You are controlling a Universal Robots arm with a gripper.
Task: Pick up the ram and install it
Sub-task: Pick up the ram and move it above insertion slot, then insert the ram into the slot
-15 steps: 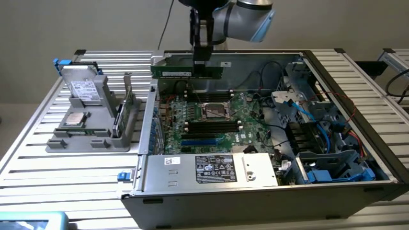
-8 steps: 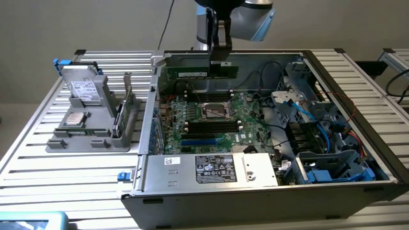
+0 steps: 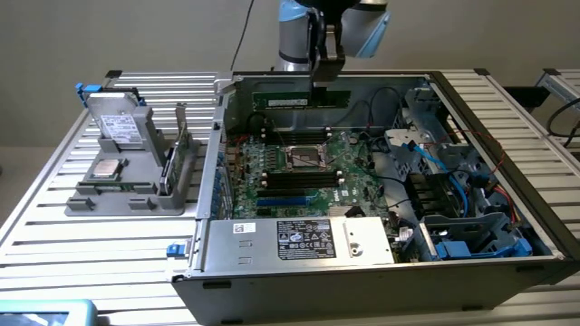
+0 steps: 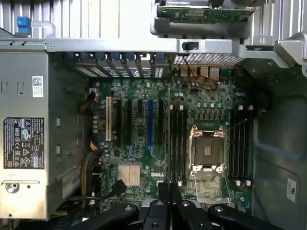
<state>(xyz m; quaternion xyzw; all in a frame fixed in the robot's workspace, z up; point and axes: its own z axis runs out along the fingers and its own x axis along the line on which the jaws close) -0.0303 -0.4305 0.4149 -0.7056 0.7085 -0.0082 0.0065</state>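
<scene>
Nearest, the power supply [image 3: 299,239] sits in the open computer case [image 3: 363,292] on the bench [image 3: 91,244]. Beyond it lies the motherboard [image 3: 303,170]. Farthest, the pincer [image 3: 322,87] is clamped on the ram [image 3: 288,101], which is held level above the board's far edge.

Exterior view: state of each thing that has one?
ram: held in the air above the motherboard, not seated in a slot.
gripper: shut on the ram.
computer case: open, side panel off.
CPU socket: uncovered, no cooler on it.
</scene>
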